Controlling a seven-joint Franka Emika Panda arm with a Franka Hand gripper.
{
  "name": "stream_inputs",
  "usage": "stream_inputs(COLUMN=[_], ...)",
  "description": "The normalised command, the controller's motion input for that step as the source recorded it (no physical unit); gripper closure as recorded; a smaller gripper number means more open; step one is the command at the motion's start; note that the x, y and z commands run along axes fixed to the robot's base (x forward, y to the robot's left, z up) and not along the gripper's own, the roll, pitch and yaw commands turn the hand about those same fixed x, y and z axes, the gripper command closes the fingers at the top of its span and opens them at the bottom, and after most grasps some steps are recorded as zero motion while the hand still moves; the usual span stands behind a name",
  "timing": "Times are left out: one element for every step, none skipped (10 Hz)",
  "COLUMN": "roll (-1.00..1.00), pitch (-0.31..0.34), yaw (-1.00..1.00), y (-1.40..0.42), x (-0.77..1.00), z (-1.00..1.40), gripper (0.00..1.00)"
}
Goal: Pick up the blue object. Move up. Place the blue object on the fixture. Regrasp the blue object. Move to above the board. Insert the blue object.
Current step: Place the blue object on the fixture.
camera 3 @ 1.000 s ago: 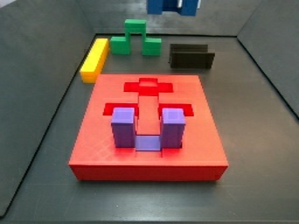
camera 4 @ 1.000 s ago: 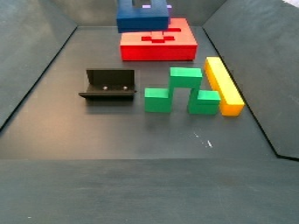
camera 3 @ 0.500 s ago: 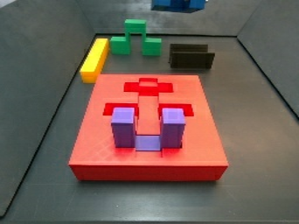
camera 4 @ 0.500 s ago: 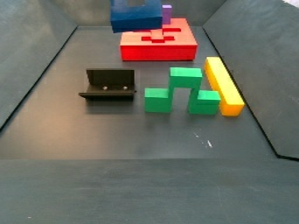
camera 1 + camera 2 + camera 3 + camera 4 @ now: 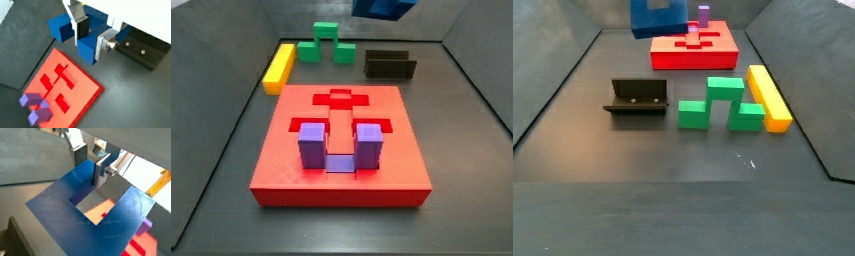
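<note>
Presently, your gripper [image 5: 92, 31] hangs high above the floor, its silver fingers [image 5: 105, 44] clamped on the blue object [image 5: 85, 34], one plate on each face of a prong; in a wrist view the piece [image 5: 90, 213] fills the frame as a broad U. In both side views you see only its lower part at the upper edge [image 5: 382, 8] [image 5: 659, 17], well clear of everything below. Board [image 5: 342, 150]: red slab flat on the floor, a purple block [image 5: 339, 146] seated upright in its recesses. Fixture [image 5: 639, 98]: black bracket, empty, standing apart from the board. Green block [image 5: 722, 103]: just beside the yellow bar [image 5: 768, 96], near the fixture.
</note>
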Motion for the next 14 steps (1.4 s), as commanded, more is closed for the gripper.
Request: stream_inputs(roll=[-0.41, -0.25, -0.16, -0.03, -0.13, -0.43, -0.51, -0.55, -0.59, -0.56, -0.39, -0.13, 0.15, 0.34], pitch=[0.0, 0.0, 0.04, 0.0, 0.0, -0.137, -0.249, -0.331, -0.471, -0.466, -0.357, -0.18, 0.003, 0.077], yaw=[-0.09, -0.08, -0.07, 0.11, 0.0, 0.0, 0.0, 0.0, -0.04, -0.05, -0.05, -0.08, -0.2, -0.27], y=[0.27, 0.22, 0.25, 0.31, 0.21, 0.33, 0.33, 0.28, 0.25, 0.19, 0.09, 0.06, 0.04, 0.06], x=[0.85, 0.89, 0.94, 0.46, 0.79, 0.88, 0.86, 0.91, 0.81, 0.81, 0.77, 0.82, 0.9, 0.85], z=[0.14, 0.04, 0.0, -0.23, -0.34, -0.3, -0.28, -0.32, -0.34, -0.36, -0.3, -0.21, -0.19, -0.28], gripper=[1.0, 1.0, 1.0, 1.0, 1.0, 1.0, 1.0, 1.0, 1.0, 1.0, 1.0, 1.0, 1.0, 1.0])
